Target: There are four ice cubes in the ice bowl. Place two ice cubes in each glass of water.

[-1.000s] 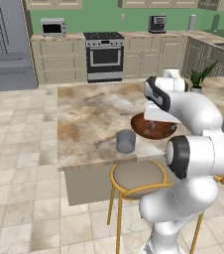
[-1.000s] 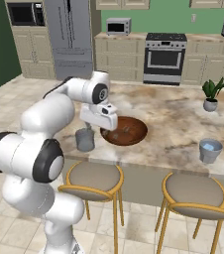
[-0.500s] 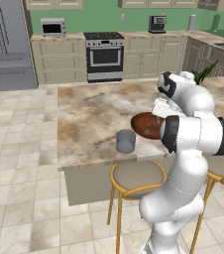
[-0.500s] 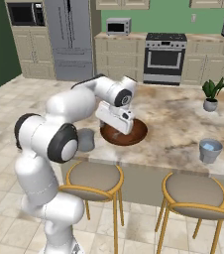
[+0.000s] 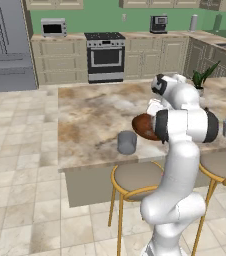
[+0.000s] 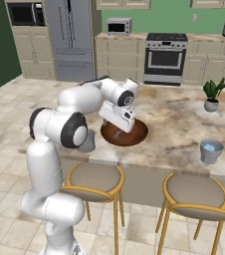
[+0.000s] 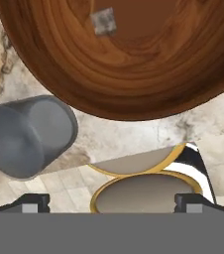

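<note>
While over the ice bowl point(image 7: 134, 74) near rim | fingers point(image 7: 32, 202) spread wide, empty | glass point(image 7: 27, 136) beside rim

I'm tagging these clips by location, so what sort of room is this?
A home kitchen, rendered rather than real: a stove and refrigerator along the back wall, and a marble-topped island with bar stools tucked under it.

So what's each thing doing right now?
Gripper: open, holding nothing, above the near rim of the bowl.
Bowl: upright on the counter.
Ice cube: lying in the bowl.
Near glass: upright beside the bowl.
Far glass: upright, apart from the bowl.
Plant: upright in its pot.
Stools: unoccupied.
</note>
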